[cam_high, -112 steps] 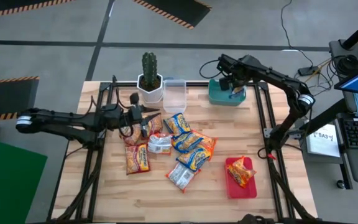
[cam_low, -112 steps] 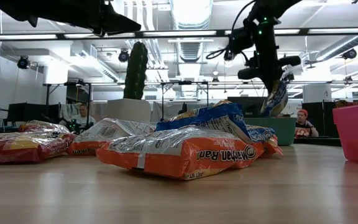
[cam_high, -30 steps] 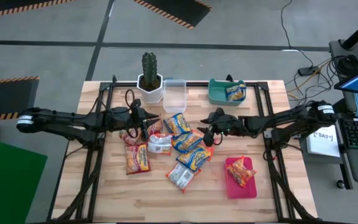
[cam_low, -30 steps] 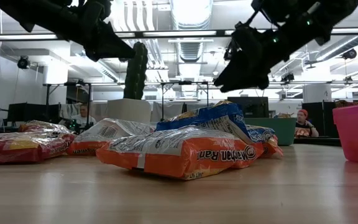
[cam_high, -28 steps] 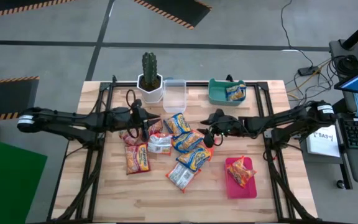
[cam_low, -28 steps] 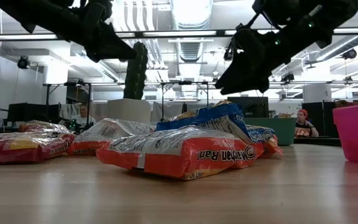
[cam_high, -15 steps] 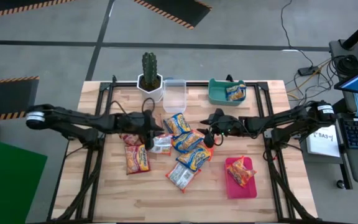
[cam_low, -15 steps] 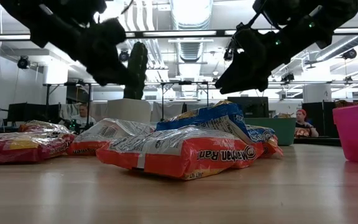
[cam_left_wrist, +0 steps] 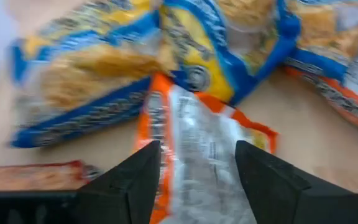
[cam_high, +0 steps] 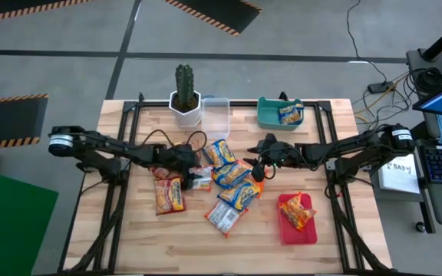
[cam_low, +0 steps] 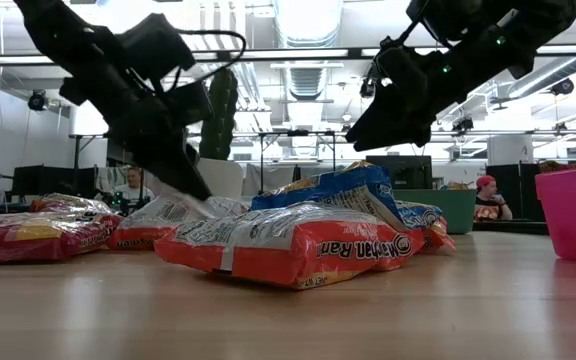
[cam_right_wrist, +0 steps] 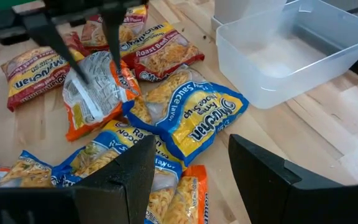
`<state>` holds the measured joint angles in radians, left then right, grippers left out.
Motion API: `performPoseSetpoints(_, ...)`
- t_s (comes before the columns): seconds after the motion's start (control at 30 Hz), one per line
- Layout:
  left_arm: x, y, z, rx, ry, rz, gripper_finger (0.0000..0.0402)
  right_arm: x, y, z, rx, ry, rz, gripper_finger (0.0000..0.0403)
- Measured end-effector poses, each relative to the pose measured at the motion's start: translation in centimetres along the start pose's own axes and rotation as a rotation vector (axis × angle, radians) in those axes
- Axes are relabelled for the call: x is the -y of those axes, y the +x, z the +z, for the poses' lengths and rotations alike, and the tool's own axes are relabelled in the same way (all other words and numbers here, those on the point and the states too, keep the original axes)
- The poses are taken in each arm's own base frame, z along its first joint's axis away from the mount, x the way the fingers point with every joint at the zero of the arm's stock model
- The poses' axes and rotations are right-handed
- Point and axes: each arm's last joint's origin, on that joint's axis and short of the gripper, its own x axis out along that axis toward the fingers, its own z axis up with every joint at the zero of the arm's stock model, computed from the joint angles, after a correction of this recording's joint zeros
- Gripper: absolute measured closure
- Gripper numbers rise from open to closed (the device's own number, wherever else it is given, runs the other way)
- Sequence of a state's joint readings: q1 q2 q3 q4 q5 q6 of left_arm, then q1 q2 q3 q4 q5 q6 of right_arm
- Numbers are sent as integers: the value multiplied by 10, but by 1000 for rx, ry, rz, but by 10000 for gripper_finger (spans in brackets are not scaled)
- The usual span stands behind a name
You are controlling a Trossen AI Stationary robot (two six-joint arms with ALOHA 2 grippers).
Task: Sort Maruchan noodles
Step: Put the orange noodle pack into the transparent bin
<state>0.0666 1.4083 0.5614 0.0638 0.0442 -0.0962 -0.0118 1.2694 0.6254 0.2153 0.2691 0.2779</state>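
Note:
Several Maruchan noodles packets (cam_high: pixel 232 184) lie heaped mid-table, blue-and-yellow, orange and red. A silvery packet with orange edges (cam_left_wrist: pixel 197 140) lies at the heap's left side. My left gripper (cam_left_wrist: pixel 197 171) is open and slants down over it, one finger on either side of its near end (cam_right_wrist: pixel 95 87). My right gripper (cam_high: pixel 258 170) hangs open above the heap's right side (cam_right_wrist: pixel 188 168), with nothing between its fingers. One packet lies in the teal bin (cam_high: pixel 271 115), and an orange one lies on the red tray (cam_high: pixel 286 230). My left gripper comes at the silvery packet's end (cam_right_wrist: pixel 89 81) slanting down from the table's left, its open fingers (cam_right_wrist: pixel 114 56) astride it. The packet lies flat on the table and on its neighbours. Whether the fingertips touch it I cannot tell.
A potted cactus (cam_high: pixel 184 96) and a clear plastic bin (cam_high: pixel 216 116) stand at the far edge, left of the teal bin. Three red packets (cam_high: pixel 169 195) lie left of the heap. Bare wood stretches along the near edge.
My left gripper has sunk and gone toward the near edge, tipping its fingers downward, from above the red packets to the silvery packet. The packets have kept their places.

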Motion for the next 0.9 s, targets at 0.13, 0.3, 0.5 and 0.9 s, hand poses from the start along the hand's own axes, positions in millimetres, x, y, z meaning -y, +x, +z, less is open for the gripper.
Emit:
performPoseSetpoints(0.13, 0, 8, -5, -38, -23, -25, 211, 1, 0, 0, 0, 11, -3, 211)
performPoseSetpoints(0.3, -1, 19, -11, -76, -59, -18, 236, 1, 0, 0, 1, 12, -3, 211)
performPoseSetpoints(0.5, -1, 14, -8, -59, -31, -23, 332, 1, 0, 1, 5, 21, -2, 211)
performPoseSetpoints(0.9, 5, -29, 23, 213, 164, -71, 400, -3, 0, 8, 78, -20, 41, 211)
